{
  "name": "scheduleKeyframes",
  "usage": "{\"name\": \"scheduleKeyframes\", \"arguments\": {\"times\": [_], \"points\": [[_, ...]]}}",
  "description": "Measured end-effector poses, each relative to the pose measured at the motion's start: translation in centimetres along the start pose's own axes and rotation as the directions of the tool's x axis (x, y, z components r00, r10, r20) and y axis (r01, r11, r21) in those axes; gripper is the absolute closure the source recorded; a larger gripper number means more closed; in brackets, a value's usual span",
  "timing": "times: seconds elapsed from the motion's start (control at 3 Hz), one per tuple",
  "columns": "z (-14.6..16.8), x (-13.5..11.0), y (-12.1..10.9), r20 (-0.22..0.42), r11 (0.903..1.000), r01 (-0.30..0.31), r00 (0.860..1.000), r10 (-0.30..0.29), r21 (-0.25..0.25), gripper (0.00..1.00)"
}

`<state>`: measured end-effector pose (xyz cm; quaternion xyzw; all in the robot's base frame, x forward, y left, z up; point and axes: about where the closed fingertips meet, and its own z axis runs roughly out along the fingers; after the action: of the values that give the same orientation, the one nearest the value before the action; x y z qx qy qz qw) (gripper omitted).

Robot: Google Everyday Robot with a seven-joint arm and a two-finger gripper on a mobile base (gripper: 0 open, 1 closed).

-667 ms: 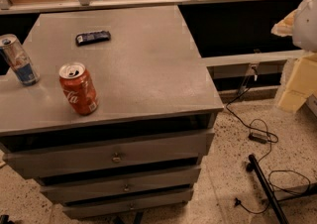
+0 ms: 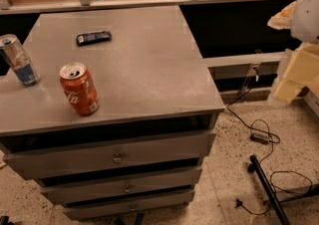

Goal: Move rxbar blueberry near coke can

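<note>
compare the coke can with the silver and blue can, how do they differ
The coke can is red with white script; the slim can is silver and blue. The coke can looks wider, the slim can narrower. The coke can stands nearer the front edge, the slim can at the left edge. Both stand upright on the cabinet top, apart. The end effector hangs off to the right, clear of both.

Glossy coke can (image 2: 79, 89), matt table (image 2: 149, 69), plastic jaws right.
</note>
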<state>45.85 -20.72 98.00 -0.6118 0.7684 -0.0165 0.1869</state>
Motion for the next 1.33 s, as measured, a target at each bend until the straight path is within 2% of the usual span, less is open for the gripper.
{"name": "scheduleKeyframes", "arguments": {"times": [0.33,0.67,1.0,1.33], "points": [[2.5,-5.0,-5.2,0.102,0.9973,0.073,0.992,-0.072,-0.004,0.00],[6.3,-15.6,-11.8,0.224,0.9865,0.163,0.961,-0.162,0.015,0.00],[4.9,-16.3,-11.8,0.237,0.9846,0.170,0.956,-0.175,0.040,0.00],[5.3,-16.1,-11.7,0.247,0.9853,0.167,0.954,-0.170,0.035,0.00]]}}
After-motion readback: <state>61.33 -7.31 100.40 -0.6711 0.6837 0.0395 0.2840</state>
